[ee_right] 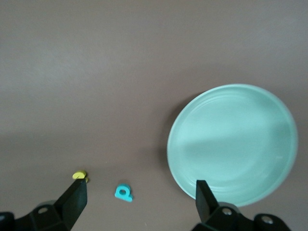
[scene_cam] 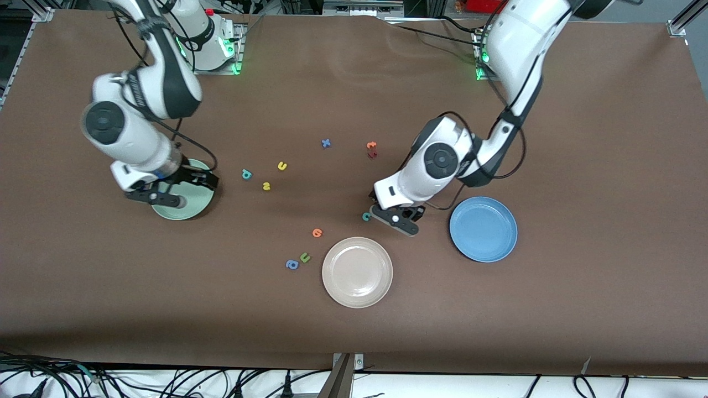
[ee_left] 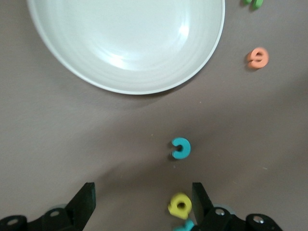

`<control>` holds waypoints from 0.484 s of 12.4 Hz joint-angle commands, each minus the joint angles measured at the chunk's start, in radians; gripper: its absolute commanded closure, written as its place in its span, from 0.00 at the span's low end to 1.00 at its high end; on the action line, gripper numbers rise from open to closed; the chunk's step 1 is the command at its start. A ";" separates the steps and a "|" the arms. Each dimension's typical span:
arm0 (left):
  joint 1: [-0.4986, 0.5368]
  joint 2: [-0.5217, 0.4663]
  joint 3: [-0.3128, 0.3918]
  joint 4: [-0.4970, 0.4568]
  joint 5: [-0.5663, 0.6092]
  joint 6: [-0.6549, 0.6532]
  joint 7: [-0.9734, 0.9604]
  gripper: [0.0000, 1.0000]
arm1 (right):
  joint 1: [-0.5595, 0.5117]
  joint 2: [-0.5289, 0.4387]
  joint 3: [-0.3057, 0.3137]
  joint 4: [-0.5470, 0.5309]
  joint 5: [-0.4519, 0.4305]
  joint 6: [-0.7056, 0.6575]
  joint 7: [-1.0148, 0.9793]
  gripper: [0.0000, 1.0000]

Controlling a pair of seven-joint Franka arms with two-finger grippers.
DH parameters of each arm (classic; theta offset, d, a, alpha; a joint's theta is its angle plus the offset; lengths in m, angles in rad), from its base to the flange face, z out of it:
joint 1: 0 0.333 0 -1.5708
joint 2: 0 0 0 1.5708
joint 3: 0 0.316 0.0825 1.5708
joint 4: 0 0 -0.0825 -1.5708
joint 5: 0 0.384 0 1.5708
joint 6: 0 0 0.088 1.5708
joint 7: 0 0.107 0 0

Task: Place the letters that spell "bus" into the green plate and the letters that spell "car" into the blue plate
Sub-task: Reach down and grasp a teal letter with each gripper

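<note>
The right tool (scene_cam: pixel 166 194) covers much of the green plate (scene_cam: pixel 191 209) below it in the front view. The left tool (scene_cam: pixel 399 216) hides the worktop (scene_cam: pixel 354 342) directly beneath it there. In the left wrist view, the yellow "a" (ee_left: pixel 180 205) sits beside one finger, with a teal letter (ee_left: pixel 185 226) cut off at the frame edge; its shape cannot be read

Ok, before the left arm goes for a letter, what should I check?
1. Left tool open, nothing held: ok.
2. Small teal foam letter c lying free, touching nothing: ok.
3. A letter centred in the left tool's opening: not ok; the c lies ahead of it, and a small yellow foam letter sits off to one side.
4. Round blue plate ready, no letters in it yet: ok.
5. Right tool open, over the round pale green plate: ok.
6. Left tool's height above the table: about a hand's width.
</note>
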 commanded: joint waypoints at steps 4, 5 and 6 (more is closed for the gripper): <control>-0.090 0.143 0.032 0.174 0.086 0.048 -0.001 0.15 | -0.004 0.115 0.067 -0.094 0.011 0.208 0.135 0.01; -0.130 0.150 0.071 0.187 0.086 0.048 -0.006 0.17 | -0.004 0.127 0.069 -0.094 0.011 0.210 0.144 0.01; -0.165 0.152 0.107 0.187 0.084 0.048 -0.007 0.19 | -0.004 0.135 0.076 -0.094 0.011 0.211 0.158 0.01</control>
